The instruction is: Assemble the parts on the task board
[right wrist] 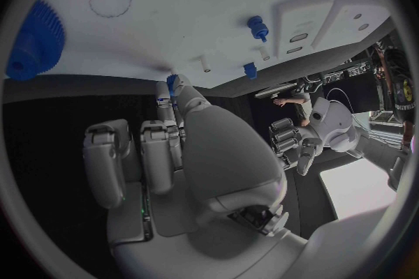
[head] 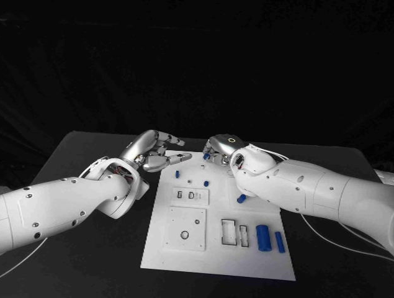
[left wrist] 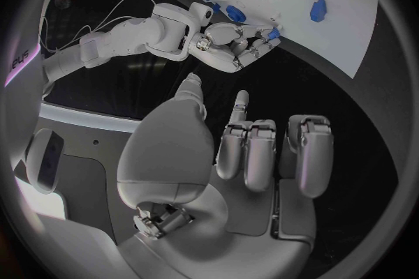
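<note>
Your right hand pinches a small blue part at the task board's far edge; your left hand is spread. Most parts lie loose, so much remains, I judge.

A white task board lies flat at the middle of the black table, with rectangular slots and raised plates. Two blue cylinders lie side by side near its right edge; smaller blue parts are scattered toward its far end.
</note>
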You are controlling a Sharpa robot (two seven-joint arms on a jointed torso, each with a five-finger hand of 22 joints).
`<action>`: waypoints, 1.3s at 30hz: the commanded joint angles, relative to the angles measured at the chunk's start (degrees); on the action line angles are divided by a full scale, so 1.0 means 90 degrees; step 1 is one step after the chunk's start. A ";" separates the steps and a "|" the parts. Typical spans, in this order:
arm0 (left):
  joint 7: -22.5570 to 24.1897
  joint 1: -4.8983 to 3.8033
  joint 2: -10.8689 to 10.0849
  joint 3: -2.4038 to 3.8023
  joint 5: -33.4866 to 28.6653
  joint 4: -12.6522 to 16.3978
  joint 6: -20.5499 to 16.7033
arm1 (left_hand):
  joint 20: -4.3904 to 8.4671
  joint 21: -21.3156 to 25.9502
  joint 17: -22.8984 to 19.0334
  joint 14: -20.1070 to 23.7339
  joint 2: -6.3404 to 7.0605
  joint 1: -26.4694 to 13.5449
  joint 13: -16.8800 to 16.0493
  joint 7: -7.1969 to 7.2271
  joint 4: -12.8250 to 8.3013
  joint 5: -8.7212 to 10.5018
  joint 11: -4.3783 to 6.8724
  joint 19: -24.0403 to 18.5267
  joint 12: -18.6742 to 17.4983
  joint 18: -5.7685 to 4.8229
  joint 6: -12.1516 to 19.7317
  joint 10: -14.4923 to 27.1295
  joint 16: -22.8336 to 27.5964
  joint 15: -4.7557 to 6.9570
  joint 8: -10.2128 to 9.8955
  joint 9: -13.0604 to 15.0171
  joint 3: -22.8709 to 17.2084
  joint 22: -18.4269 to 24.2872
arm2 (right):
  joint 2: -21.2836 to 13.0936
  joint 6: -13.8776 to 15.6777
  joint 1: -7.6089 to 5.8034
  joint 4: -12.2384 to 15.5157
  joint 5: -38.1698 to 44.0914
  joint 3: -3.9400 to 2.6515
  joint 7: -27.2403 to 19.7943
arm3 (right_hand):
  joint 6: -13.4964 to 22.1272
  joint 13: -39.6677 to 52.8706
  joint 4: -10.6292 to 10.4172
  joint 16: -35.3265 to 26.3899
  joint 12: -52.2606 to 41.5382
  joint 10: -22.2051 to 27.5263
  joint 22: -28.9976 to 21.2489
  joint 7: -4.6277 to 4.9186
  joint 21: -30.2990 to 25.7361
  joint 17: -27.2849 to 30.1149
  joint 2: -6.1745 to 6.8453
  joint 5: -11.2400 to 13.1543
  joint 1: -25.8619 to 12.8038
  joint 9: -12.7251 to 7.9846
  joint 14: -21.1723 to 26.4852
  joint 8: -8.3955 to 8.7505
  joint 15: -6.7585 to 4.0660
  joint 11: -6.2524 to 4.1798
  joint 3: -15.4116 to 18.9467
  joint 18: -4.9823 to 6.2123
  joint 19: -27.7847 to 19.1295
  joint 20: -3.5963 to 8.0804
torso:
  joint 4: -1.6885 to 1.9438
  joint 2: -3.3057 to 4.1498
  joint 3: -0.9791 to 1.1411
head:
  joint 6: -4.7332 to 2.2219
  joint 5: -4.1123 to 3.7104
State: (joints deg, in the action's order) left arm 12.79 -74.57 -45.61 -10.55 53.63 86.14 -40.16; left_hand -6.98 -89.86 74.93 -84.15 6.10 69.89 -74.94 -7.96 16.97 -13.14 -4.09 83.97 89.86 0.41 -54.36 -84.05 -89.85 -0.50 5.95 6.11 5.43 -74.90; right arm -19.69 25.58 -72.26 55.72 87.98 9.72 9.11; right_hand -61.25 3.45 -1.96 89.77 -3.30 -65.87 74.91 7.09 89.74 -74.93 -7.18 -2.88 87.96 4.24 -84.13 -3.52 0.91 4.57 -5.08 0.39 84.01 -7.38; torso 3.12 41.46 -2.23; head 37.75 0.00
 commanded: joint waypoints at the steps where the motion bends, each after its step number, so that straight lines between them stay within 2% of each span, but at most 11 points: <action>1: 0.0004 -0.0015 0.0004 0.0006 0.0026 0.0022 -0.0038 | -0.0050 -0.0015 0.1674 -0.0650 -0.0053 -0.0006 -0.1674 -0.0015 -0.0001 0.0038 -0.0027 0.0670 0.0016 -0.0046 -0.0036 -0.0662 -0.0016 -0.0034 -0.0029 -0.0006 -0.0043 -0.1677 | 0.0009 -0.0085 -0.0006 -0.0024 0.0091 -0.0002 0.0069 | 0.0063 -0.0008 0.0009 0.0026 -0.0006 0.0059 0.1677 -0.0011 0.0029 -0.1675 0.0041 -0.0019 -0.0022 -0.0014 -0.0652 0.0002 0.0008 -0.0009 -0.0045 -0.0044 0.0666 0.0015 | -0.0005 -0.0005 -0.0003 | 0.0012 0.0003; 7: 0.0001 -0.0016 0.0010 0.0007 0.0026 0.0020 -0.0037 | -0.0050 -0.0015 0.1674 -0.0650 -0.0055 -0.0005 -0.1674 -0.0015 -0.0001 0.0039 -0.0027 0.0670 0.0016 -0.0046 -0.0037 -0.0662 -0.0016 -0.0034 -0.0030 -0.0006 -0.0044 -0.1677 | 0.0011 -0.0183 -0.0006 -0.0018 0.0096 -0.0002 0.0120 | 0.0138 -0.0008 -0.0015 0.0026 -0.0007 0.0134 0.1677 -0.0017 0.0029 -0.1675 0.0091 -0.0020 -0.0032 -0.0029 -0.0652 0.0003 0.0009 -0.0007 -0.0092 -0.0044 0.0666 0.0012 | -0.0002 -0.0012 -0.0004 | 0.0020 -0.0003; 9: -0.0001 -0.0016 0.0010 0.0007 0.0026 0.0021 -0.0036 | -0.0049 -0.0015 0.1674 -0.0650 -0.0072 -0.0003 -0.1674 -0.0014 -0.0001 0.0043 -0.0027 0.0670 0.0016 -0.0046 -0.0041 -0.0662 -0.0016 -0.0032 -0.0032 -0.0006 -0.0052 -0.1677 | 0.0012 -0.0251 -0.0006 -0.0017 0.0099 -0.0002 0.0168 | 0.0344 -0.0011 -0.0056 0.0026 -0.0001 0.0325 0.1677 -0.0077 0.0029 -0.1675 0.0155 -0.0020 -0.0070 -0.0062 -0.0652 0.0015 0.0071 0.0077 -0.0114 -0.0044 0.0666 -0.0020 | -0.0001 -0.0011 -0.0003 | 0.0019 0.0000; 13: -0.0004 -0.0017 0.0007 0.0007 0.0026 0.0019 -0.0036 | -0.0049 -0.0015 0.1674 -0.0650 -0.0072 -0.0003 -0.1674 -0.0014 -0.0001 0.0043 -0.0027 0.0670 0.0016 -0.0046 -0.0041 -0.0662 -0.0016 -0.0032 -0.0032 -0.0006 -0.0052 -0.1677 | 0.0002 -0.0310 -0.0006 0.0006 0.0098 -0.0002 0.0241 | 0.1447 -0.0005 -0.0148 0.0026 -0.0006 0.0821 0.1677 -0.0248 0.0029 -0.1675 0.0444 0.0012 -0.0228 -0.0089 -0.0652 0.0006 0.0307 0.0342 -0.0047 -0.0044 0.0666 -0.0180 | 0.0000 -0.0014 0.0002 | 0.0020 0.0000; 16: -0.0008 -0.0017 0.0004 0.0007 0.0026 0.0012 -0.0037 | -0.0049 -0.0015 0.1674 -0.0650 -0.0072 -0.0003 -0.1674 -0.0014 -0.0001 0.0043 -0.0027 0.0670 0.0016 -0.0046 -0.0041 -0.0662 -0.0016 -0.0032 -0.0032 -0.0006 -0.0052 -0.1677 | -0.0026 -0.0208 -0.0006 0.0055 0.0063 -0.0002 0.0250 | 0.3367 0.0006 -0.0253 0.0026 -0.0019 0.1239 0.1677 -0.0395 0.0029 -0.1675 0.0668 0.0006 -0.0522 -0.0163 -0.0652 0.0071 0.0414 0.0476 0.0164 -0.0044 0.0666 -0.0301 | -0.0005 -0.0014 0.0004 | 0.0019 0.0013; 19: -0.0005 -0.0017 0.0012 0.0007 0.0026 -0.0014 -0.0034 | -0.0049 -0.0015 0.1674 -0.0650 -0.0072 -0.0003 -0.1674 -0.0014 -0.0001 0.0043 -0.0027 0.0670 0.0016 -0.0046 -0.0041 -0.0662 -0.0016 -0.0032 -0.0032 -0.0006 -0.0052 -0.1677 | -0.0087 0.0081 -0.0007 0.0147 -0.0115 -0.0002 0.0189 | 0.4062 0.0011 -0.0329 0.0026 -0.0022 0.1408 0.1677 -0.0413 0.0029 -0.1675 0.0769 0.0019 -0.0704 -0.0196 -0.0652 0.0131 0.0458 0.0522 0.0288 -0.0044 0.0666 -0.0364 | -0.0011 -0.0018 0.0011 | 0.0010 0.0017; 23: 0.0004 -0.0017 0.0040 0.0006 0.0026 -0.0073 -0.0024 | -0.0049 -0.0015 0.1674 -0.0650 -0.0072 -0.0003 -0.1674 -0.0014 -0.0001 0.0043 -0.0027 0.0670 0.0016 -0.0046 -0.0041 -0.0662 -0.0016 -0.0032 -0.0032 -0.0006 -0.0052 -0.1677 | -0.0311 0.0558 -0.0047 0.0449 -0.0642 -0.0003 0.0016 | 0.4127 0.0016 -0.0412 0.0026 -0.0028 0.1492 0.1677 -0.0316 0.0029 -0.1675 0.0808 0.0021 -0.0831 -0.0183 -0.0652 0.0113 0.0463 0.0529 0.0357 -0.0044 0.0666 -0.0409 | -0.0014 -0.0030 0.0011 | -0.0009 0.0012; 27: 0.0019 -0.0016 0.0066 0.0004 0.0026 -0.0138 -0.0012 | -0.0049 -0.0015 0.1674 -0.0650 -0.0072 -0.0003 -0.1674 -0.0014 -0.0001 0.0043 -0.0027 0.0670 0.0016 -0.0046 -0.0041 -0.0662 -0.0016 -0.0032 -0.0032 -0.0006 -0.0052 -0.1677 | -0.0782 0.0802 -0.0223 0.1025 -0.1369 -0.0003 -0.0156 | 0.3416 0.0053 -0.0525 0.0026 -0.0113 0.1317 0.1677 0.0064 0.0029 -0.1675 0.0720 0.0020 -0.0927 -0.0076 -0.0652 -0.0047 0.0358 0.0426 0.0394 -0.0044 0.0666 -0.0364 | -0.0035 -0.0048 0.0020 | -0.0054 -0.0010; 29: 0.0028 -0.0015 0.0085 0.0003 0.0026 -0.0174 -0.0009 | -0.0049 -0.0015 0.1674 -0.0650 -0.0075 -0.0003 -0.1674 -0.0014 -0.0001 0.0044 -0.0027 0.0670 0.0016 -0.0046 -0.0041 -0.0662 -0.0016 -0.0032 -0.0033 -0.0006 -0.0053 -0.1677 | -0.1057 0.0839 -0.0322 0.1326 -0.1682 -0.0002 -0.0218 | 0.3246 0.0105 -0.0562 0.0026 -0.0236 0.1049 0.1677 0.0132 0.0029 -0.1675 0.0678 0.0019 -0.0955 -0.0055 -0.0652 -0.0078 0.0330 0.0370 0.0403 -0.0044 0.0666 -0.0332 | -0.0037 -0.0049 0.0018 | -0.0070 -0.0027; 36: 0.0073 -0.0009 0.0171 -0.0001 0.0026 -0.0328 0.0001 | -0.0048 -0.0015 0.1674 -0.0650 -0.0099 0.0003 -0.1674 -0.0014 -0.0003 0.0049 -0.0026 0.0670 0.0016 -0.0046 -0.0043 -0.0662 -0.0016 -0.0031 -0.0039 -0.0007 -0.0065 -0.1677 | -0.2117 0.0787 -0.0573 0.2340 -0.2616 0.0003 -0.0363 | 0.3036 0.0603 -0.0804 0.0026 -0.1156 -0.0160 0.1677 0.0199 0.0029 -0.1675 0.0563 0.0000 -0.1217 -0.0049 -0.0652 -0.0053 0.0042 0.0025 0.0544 -0.0044 0.0666 -0.0061 | -0.0086 -0.0105 0.0015 | -0.0060 -0.0181; 39: 0.0090 -0.0004 0.0207 -0.0002 0.0026 -0.0384 0.0006 | -0.0048 -0.0015 0.1674 -0.0650 -0.0101 0.0004 -0.1674 -0.0014 -0.0003 0.0049 -0.0026 0.0670 0.0016 -0.0046 -0.0043 -0.0662 -0.0016 -0.0031 -0.0039 -0.0007 -0.0066 -0.1677 | -0.2485 0.0711 -0.0614 0.2646 -0.2864 0.0006 -0.0410 | 0.3043 0.1371 -0.0845 0.0026 -0.2030 0.0047 0.1677 0.0142 0.0029 -0.1672 0.0538 0.0027 -0.1300 -0.0065 -0.0651 0.0002 -0.0073 -0.0069 0.0635 -0.0044 0.0666 0.0062 | -0.0103 -0.0120 0.0017 | -0.0047 -0.0307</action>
State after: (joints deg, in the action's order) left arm 12.81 -74.58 -43.96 -10.59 53.66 82.82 -40.17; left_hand -6.98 -89.86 74.91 -84.15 5.57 69.95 -74.91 -7.96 16.99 -12.93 -4.08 83.97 89.86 0.42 -54.35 -84.05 -89.85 -0.50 5.95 6.11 5.12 -74.90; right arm -41.63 31.67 -77.75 78.52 68.17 9.73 7.32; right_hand -33.83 14.84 -9.66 89.77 -20.45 -65.71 74.94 8.76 89.74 -74.91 -2.38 -2.97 76.63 3.70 -84.02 -3.74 0.58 3.98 0.39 0.39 84.03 -7.13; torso 2.45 40.61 -2.08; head 37.19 -1.83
